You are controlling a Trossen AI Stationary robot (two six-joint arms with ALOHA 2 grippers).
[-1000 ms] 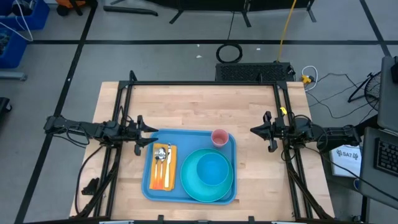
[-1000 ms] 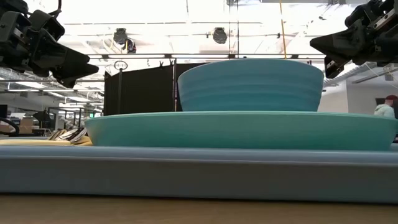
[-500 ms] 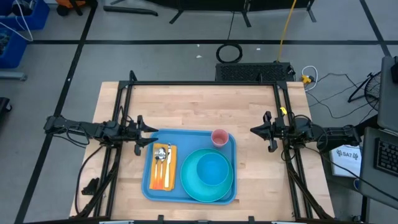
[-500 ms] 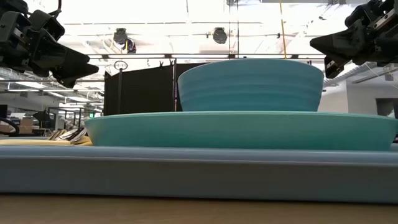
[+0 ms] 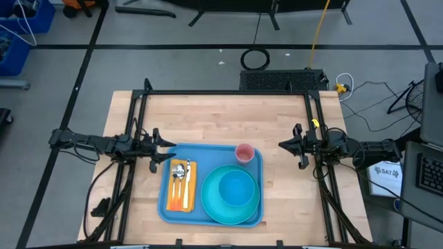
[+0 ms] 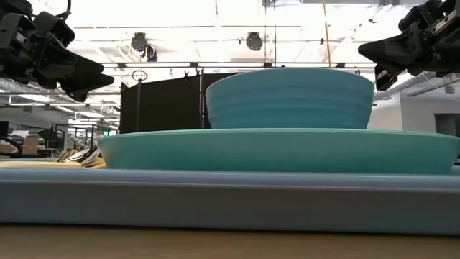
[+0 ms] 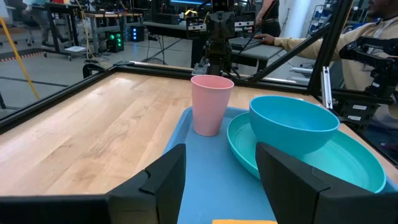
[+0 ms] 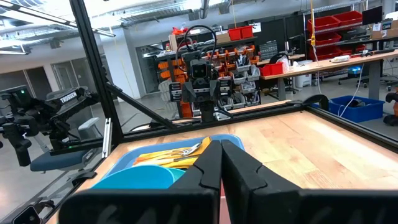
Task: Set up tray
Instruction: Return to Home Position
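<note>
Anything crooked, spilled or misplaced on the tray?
Nothing stands out: cup upright, bowl seated on the plate, cutlery straight on the napkin, all inside the tray. Left gripper and right gripper hang raised beside it.

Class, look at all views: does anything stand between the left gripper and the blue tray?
Nothing visible does. The open left gripper hangs by the tray's corner, and its wrist view sees the tray unblocked.

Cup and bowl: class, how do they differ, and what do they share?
The cup is pink, tall and narrow; the bowl is turquoise, wide and low. The cup stands directly on the tray; the bowl sits on the plate. Both are upright, within the tray's rim.
</note>
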